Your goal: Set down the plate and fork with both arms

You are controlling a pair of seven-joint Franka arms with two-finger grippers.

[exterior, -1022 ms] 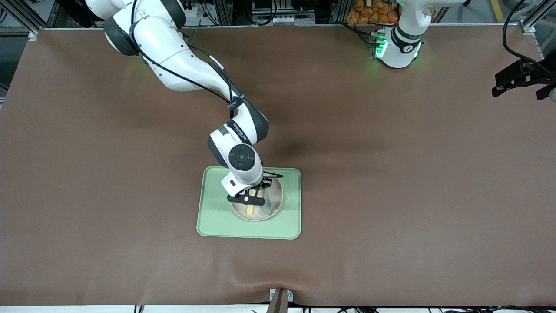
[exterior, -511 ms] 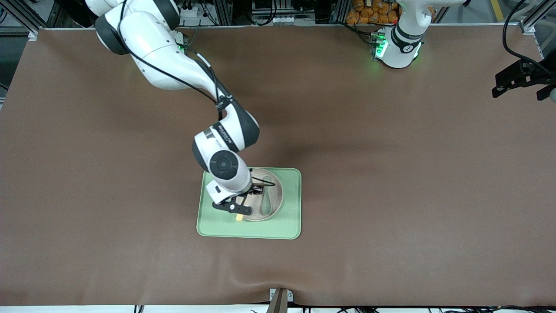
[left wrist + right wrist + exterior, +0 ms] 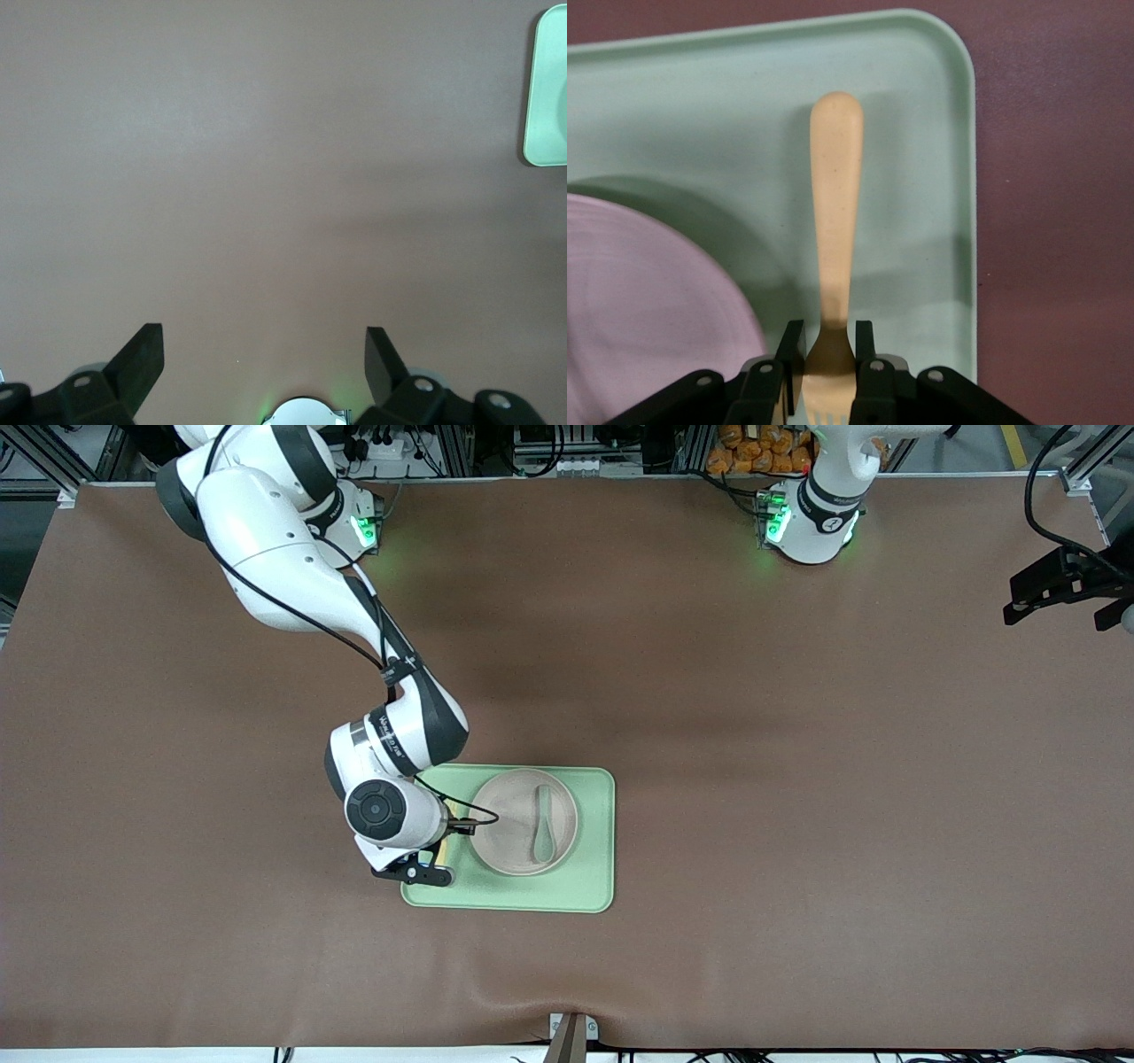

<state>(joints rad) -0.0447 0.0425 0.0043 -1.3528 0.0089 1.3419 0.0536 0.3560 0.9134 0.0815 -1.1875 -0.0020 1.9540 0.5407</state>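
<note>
Right gripper (image 3: 423,868) is clamped on the fork (image 3: 836,221), hanging over the tray (image 3: 585,886) strip beside the plate (image 3: 509,824). Plate's on the tray with a spoon (image 3: 543,825) in it. Left gripper (image 3: 264,367) sits spread wide over bare table, off the tray.

Matt plastic fork (image 3: 835,221), plate (image 3: 523,821) and tray (image 3: 585,886) — smooth brown table cover (image 3: 797,779).

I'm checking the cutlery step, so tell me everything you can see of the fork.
The fork is small, pale yellow and looks like smooth plastic, with a rounded handle end and short tines. The right gripper is shut on its neck, just above the tines. Its handle extends over the bare strip of the green tray beside the plate, away from the gripper. The fork hangs above the tray.
</note>
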